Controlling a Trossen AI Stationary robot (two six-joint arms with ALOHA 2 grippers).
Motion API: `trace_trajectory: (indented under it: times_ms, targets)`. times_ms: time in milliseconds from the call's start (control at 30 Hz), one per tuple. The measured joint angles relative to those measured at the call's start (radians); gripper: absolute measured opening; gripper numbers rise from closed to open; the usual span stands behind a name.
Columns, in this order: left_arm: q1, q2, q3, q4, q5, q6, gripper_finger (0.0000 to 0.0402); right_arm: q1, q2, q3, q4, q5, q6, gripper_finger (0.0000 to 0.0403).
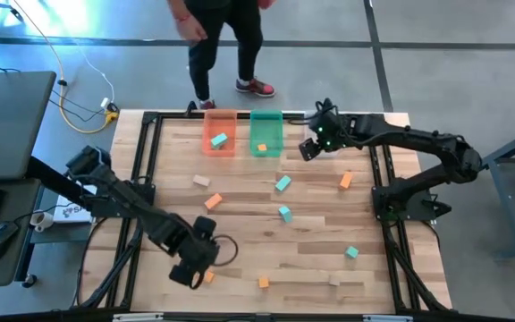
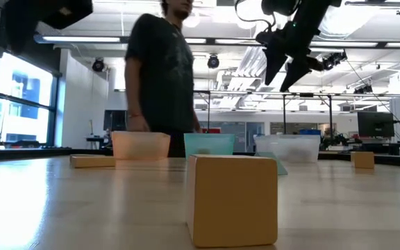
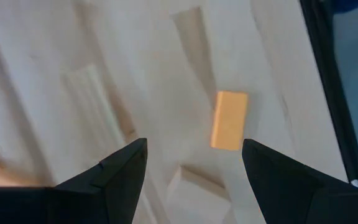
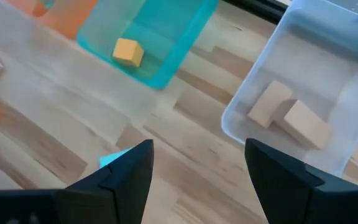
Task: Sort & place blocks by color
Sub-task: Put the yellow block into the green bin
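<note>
We see the right pincer (image 1: 309, 148) released (empty) above the clear tray (image 4: 328, 81); the left pincer (image 3: 194, 165), also released, hovers over an orange block (image 3: 229, 120).

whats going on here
A two-armed robot is sorting small blocks into trays. The right gripper hovers open and empty by the clear tray, which holds two tan blocks. The left gripper is open over an orange block. The green tray holds an orange block.
</note>
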Motion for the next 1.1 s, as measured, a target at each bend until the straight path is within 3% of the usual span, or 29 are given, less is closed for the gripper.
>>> trace_trajectory:
  times_ms: [433, 1100]
  targets:
    - [-0.099, 0.202, 0.0, 0.083, 0.007, -0.052, 0.0252, 0.108, 0.0, 0.0, -0.013, 0.047, 0.085, 0.0239]
    - [-0.116, 0.345, 0.0, 0.154, 0.018, -0.088, 0.025, 0.191, 0.0, 0.0, -0.043, 0.057, 0.137, 0.0239]
